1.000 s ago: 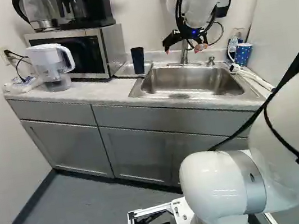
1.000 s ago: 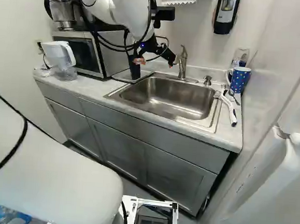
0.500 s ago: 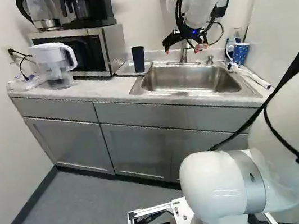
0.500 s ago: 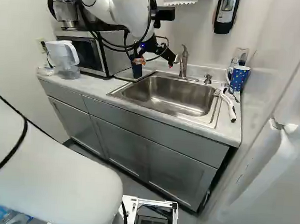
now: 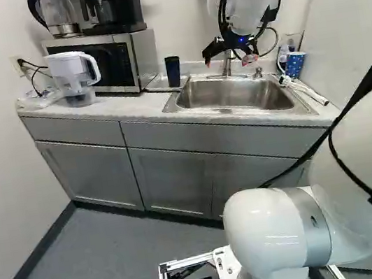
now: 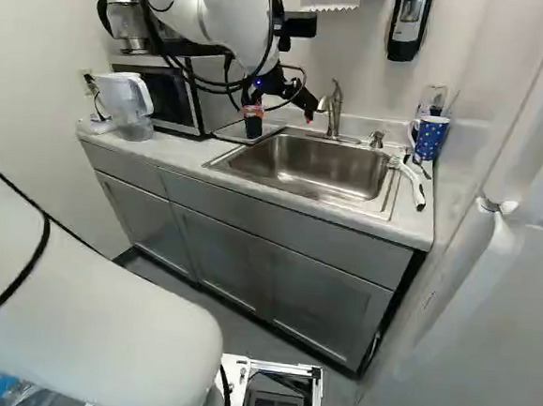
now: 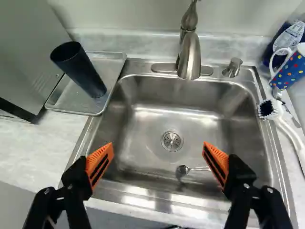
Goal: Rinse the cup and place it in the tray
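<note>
On metal tray (image 7: 74, 101), tapered cup (image 7: 80, 70).

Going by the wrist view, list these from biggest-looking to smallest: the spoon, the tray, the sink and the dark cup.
1. Sink
2. Tray
3. Dark cup
4. Spoon

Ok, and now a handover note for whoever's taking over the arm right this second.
Gripper: open and empty, over the sink.
Job's things: the dark cup stands in the tray, between the microwave and the sink. No stream shows from the faucet.
Done: cup is in the tray. Whether it was rinsed, I can't tell.
Left: if it was rinsed, probably just withdrawing the arm; otherwise, rinse it and put it back.
Also there: a spoon in the sink.
</note>
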Tool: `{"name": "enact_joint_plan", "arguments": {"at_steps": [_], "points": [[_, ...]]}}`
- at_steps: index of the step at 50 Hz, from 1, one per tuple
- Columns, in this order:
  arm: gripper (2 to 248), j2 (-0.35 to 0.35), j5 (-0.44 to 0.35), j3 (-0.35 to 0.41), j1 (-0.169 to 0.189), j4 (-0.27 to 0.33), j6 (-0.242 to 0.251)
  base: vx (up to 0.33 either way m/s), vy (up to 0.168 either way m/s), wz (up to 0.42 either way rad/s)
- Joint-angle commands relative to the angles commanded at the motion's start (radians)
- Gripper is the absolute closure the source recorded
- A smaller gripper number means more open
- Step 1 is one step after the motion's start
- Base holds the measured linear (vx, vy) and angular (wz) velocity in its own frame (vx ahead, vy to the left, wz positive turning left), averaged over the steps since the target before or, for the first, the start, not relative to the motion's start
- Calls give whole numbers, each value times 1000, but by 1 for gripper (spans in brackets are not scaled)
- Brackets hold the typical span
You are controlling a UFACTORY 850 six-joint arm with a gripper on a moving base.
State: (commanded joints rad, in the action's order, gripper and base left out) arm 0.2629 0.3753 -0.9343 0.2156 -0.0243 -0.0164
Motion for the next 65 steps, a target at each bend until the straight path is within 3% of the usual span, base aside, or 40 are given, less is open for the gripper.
{"name": "enact_joint_plan", "arguments": {"at_steps": [65], "points": [[3,0,0,0,0,0,0,-101,15,-4]]}}
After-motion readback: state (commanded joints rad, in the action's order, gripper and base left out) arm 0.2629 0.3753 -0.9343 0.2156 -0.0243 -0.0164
